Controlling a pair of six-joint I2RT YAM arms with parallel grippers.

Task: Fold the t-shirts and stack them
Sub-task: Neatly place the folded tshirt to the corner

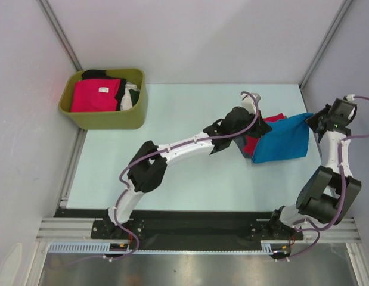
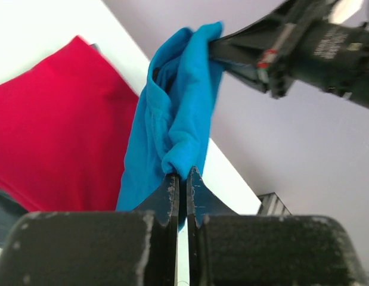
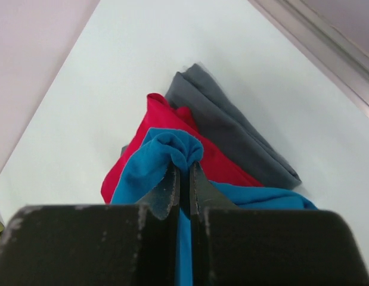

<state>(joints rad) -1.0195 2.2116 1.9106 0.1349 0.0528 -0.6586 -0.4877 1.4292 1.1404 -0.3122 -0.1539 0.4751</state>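
A bright blue t-shirt [image 1: 282, 143] hangs stretched between both grippers, over a folded red t-shirt [image 1: 253, 144] on the table. My left gripper [image 1: 254, 126] is shut on the blue shirt's left top corner [image 2: 172, 113], my right gripper [image 1: 315, 120] on its right top corner [image 3: 154, 155]. In the left wrist view my left gripper [image 2: 183, 174] pinches bunched blue cloth beside the red shirt [image 2: 59, 131]. In the right wrist view my right gripper [image 3: 184, 170] pinches blue cloth above the red shirt [image 3: 155, 113], which lies on a folded grey shirt [image 3: 232, 131].
An olive-green tub [image 1: 104, 117] stands at the back left with a crimson-pink shirt [image 1: 93, 95] with a white label, a black one [image 1: 96, 74] and a white one [image 1: 132, 95]. Grey walls rise on both sides of the pale table [image 1: 172, 107].
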